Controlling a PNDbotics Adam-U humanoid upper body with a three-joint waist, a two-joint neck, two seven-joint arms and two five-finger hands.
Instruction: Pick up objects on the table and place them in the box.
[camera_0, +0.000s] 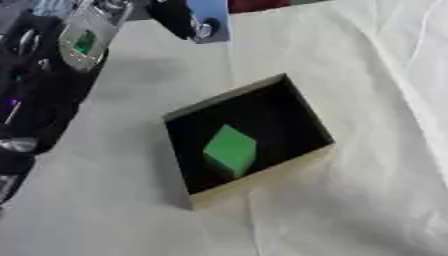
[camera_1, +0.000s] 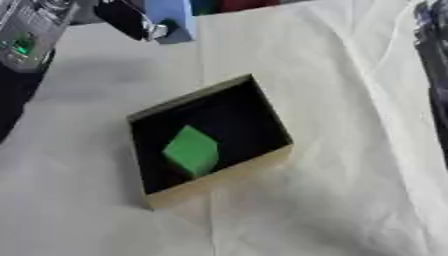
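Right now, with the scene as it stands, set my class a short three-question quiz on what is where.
1. True or false: the green block lies outside the box.
2. Multiple choice: where does the blue object show? A) inside the box, B) beyond the box's far side, at the top of the view, C) leaning on the box's near wall.
3. Fill in: the inside of the box is ____ in colour.

Key: 1 false, the block is inside the box; 2 B; 3 black.
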